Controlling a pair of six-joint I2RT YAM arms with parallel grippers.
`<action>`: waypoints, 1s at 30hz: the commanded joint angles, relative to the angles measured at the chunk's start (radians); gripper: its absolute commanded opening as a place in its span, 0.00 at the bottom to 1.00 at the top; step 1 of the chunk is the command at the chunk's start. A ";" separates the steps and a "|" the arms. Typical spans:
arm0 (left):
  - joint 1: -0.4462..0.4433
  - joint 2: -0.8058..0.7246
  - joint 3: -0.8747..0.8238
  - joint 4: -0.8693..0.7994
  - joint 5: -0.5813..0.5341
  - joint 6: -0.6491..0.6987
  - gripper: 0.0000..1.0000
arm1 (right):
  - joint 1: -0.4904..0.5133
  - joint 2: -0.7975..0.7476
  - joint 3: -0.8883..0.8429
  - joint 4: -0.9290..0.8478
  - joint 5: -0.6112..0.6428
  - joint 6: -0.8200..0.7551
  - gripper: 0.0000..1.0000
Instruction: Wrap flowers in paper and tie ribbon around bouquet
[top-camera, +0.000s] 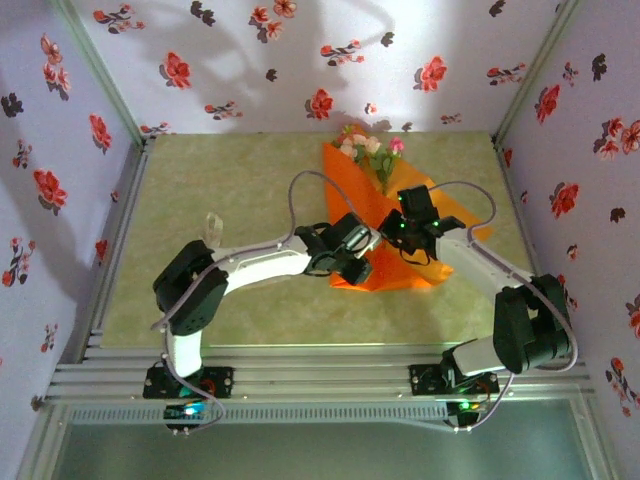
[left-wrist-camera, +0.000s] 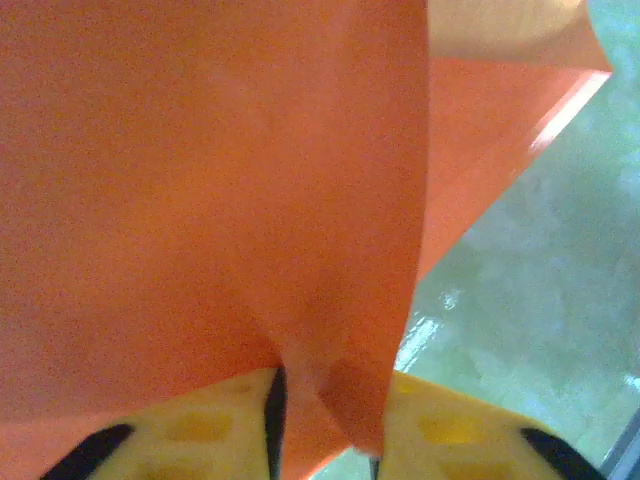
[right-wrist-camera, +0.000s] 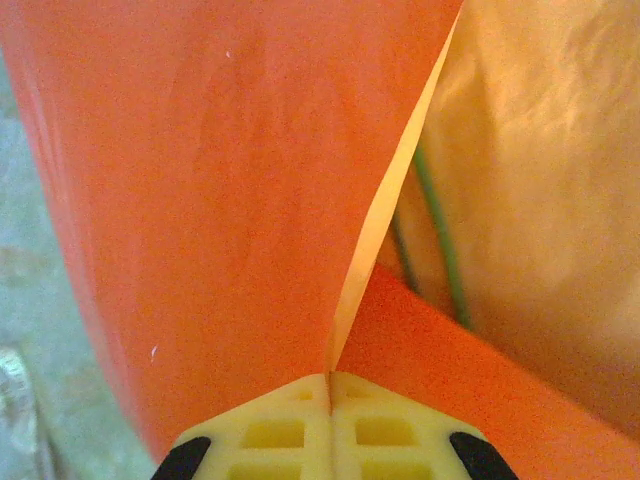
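1. Top external view shows the orange paper (top-camera: 400, 270) lying on the green table (top-camera: 230, 190), near the middle and a bit to the right. The flowers (top-camera: 366, 146) lie on it, and their pink and cream heads poke out past its far edge.
2. The left gripper (top-camera: 352, 252) is at the left side of the paper. The right gripper (top-camera: 412, 232) is over the middle of it. The two are near each other.
3. In the left wrist view, the yellow pads (left-wrist-camera: 200, 430) stand a little apart with a fold of paper loose between them. So the left gripper is not holding the paper.
4. In the right wrist view, the pads (right-wrist-camera: 270, 430) are pressed tight together and pinch a thin edge of the paper. Green stems (right-wrist-camera: 440, 230) show behind that edge, inside the wrap.
5. The paper looks thin, light and floppy. It bends easily, and it will likely crease or tear if pulled hard. An edge is the best place to hold it, with a slow, gentle roll.
6. The flowers look light, with thin stems that could slide out. The safe place to squeeze is the wrapped part around the stems, not the soft heads.
7. A small pale strip (top-camera: 212, 228) lies on the table to the left, well apart from the paper. It may be the ribbon, but it is too small to be sure. It would be very floppy, so one end is the place to grab.
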 joint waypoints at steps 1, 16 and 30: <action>0.001 0.002 0.043 -0.032 -0.025 -0.035 0.50 | 0.007 0.033 0.003 -0.072 0.023 -0.126 0.00; 0.220 -0.064 -0.070 -0.048 0.178 -0.511 0.53 | 0.011 0.147 -0.032 -0.012 -0.020 -0.157 0.00; 0.248 0.062 -0.083 0.000 0.229 -0.546 0.49 | 0.011 0.209 -0.015 -0.034 0.036 -0.191 0.00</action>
